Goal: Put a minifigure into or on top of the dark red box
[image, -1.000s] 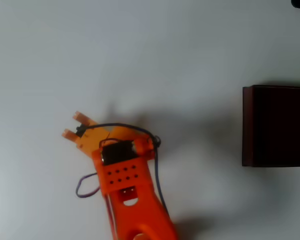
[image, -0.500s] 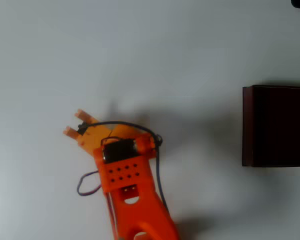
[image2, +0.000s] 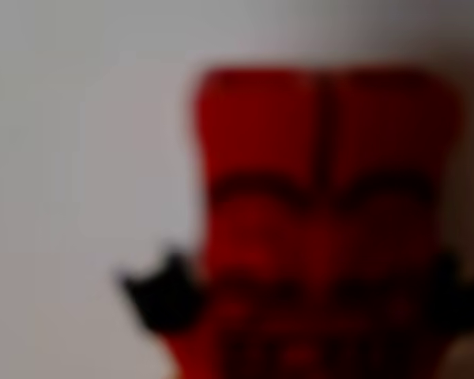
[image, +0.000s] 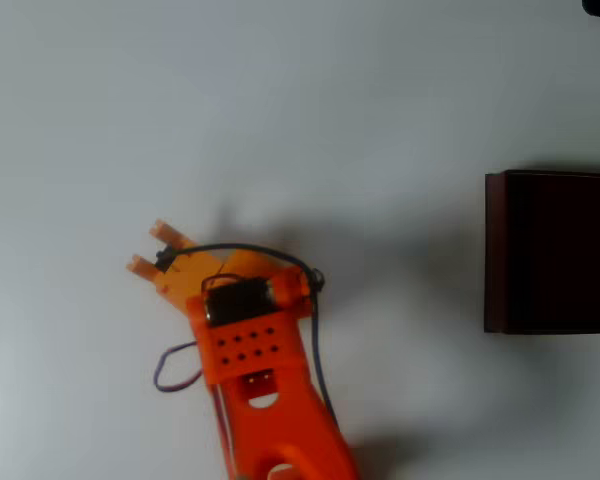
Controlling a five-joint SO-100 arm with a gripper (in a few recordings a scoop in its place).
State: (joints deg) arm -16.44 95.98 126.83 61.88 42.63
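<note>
White tabletop (image: 310,110), dark red box (image: 552,252) at right edge

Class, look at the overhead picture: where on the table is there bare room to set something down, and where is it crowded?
Bare: the whole upper table, and the stretch between the arm and the dark red box. Crowded: lower left, around the gripper and its cable.

Overhead view straight down on the table (image: 280,100); wrist view blurred, very close to the minifigure (image2: 324,221).

gripper (image: 150,250) lower left in the overhead view, dark red box (image: 552,252) well apart at the right edge
</note>
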